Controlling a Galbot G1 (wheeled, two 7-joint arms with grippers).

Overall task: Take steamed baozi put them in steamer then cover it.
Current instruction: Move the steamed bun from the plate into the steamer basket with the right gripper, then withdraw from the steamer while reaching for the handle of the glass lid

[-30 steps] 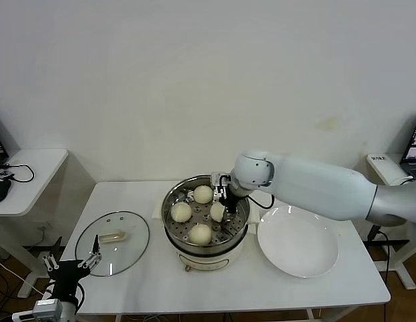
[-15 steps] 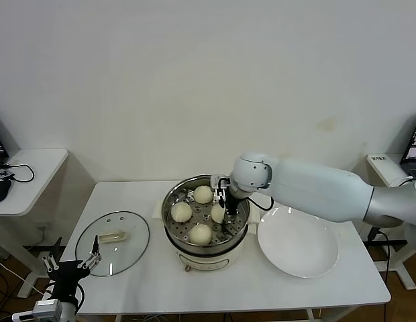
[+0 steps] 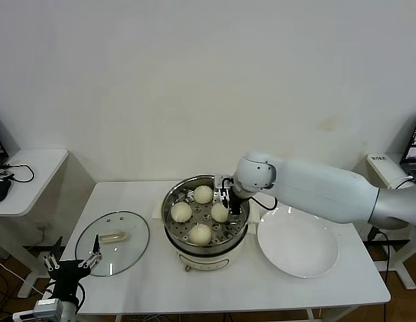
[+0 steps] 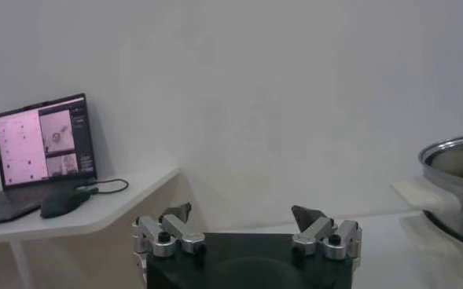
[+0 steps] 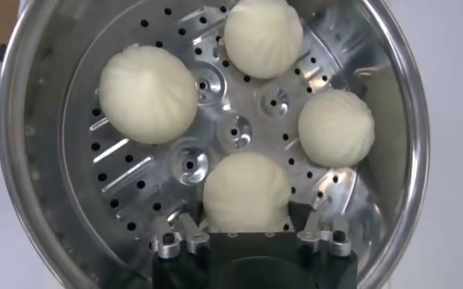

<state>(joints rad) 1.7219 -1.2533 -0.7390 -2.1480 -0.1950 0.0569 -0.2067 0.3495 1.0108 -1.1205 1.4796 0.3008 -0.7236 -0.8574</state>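
1. Loading looks done — all four cream-white domed baozi (image 3: 200, 213) sit in the shiny perforated stainless steamer basket (image 3: 169, 213). Right gripper (image 3: 227, 206) is low over the 3 o'clock bun (image 5: 245, 191), jaws apart, bun free on the floor.
2. Next call: lift that arm clear, then fetch the clear glass cover with cream handle (image 3: 113, 242), on the white bench (image 3: 161, 285) at 9 o'clock of the steamer.
3. Left gripper (image 4: 245, 230) parked by the bench edge, fingers spread, empty.
4. Right wrist view shows bun and fingers apart.
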